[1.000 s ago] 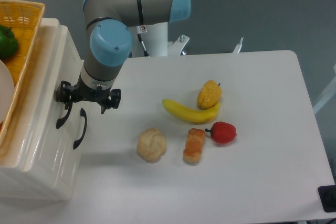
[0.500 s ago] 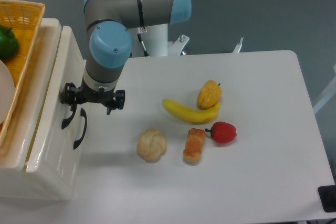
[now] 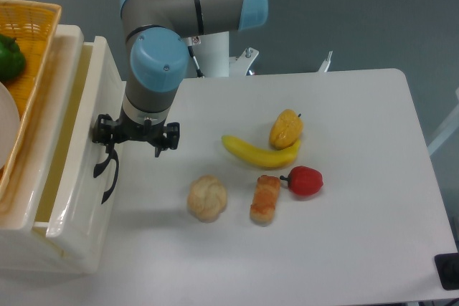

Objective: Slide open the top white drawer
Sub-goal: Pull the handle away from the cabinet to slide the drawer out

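The top white drawer (image 3: pixel 106 80) stands at the left of the table, pulled out to the right, with a yellowish gap (image 3: pixel 66 130) showing behind its front panel. Its curved black handle (image 3: pixel 102 165) hangs on the front. My gripper (image 3: pixel 112 147) points down at the top of that handle and is wide open around it. The fingertips are in view below the wrist. The lower drawer's black handle (image 3: pixel 111 188) shows just below.
A yellow wicker basket (image 3: pixel 32 41) with a green pepper (image 3: pixel 8 59) sits on the cabinet top. On the table right of the drawers lie a bread roll (image 3: pixel 207 198), a pastry (image 3: pixel 265 198), a banana (image 3: pixel 259 154), a yellow fruit (image 3: pixel 285 128) and a red pepper (image 3: pixel 305 180).
The gripper has moved right and slightly toward the front with the handle. The top drawer has slid out, and the gap behind its front panel has widened.
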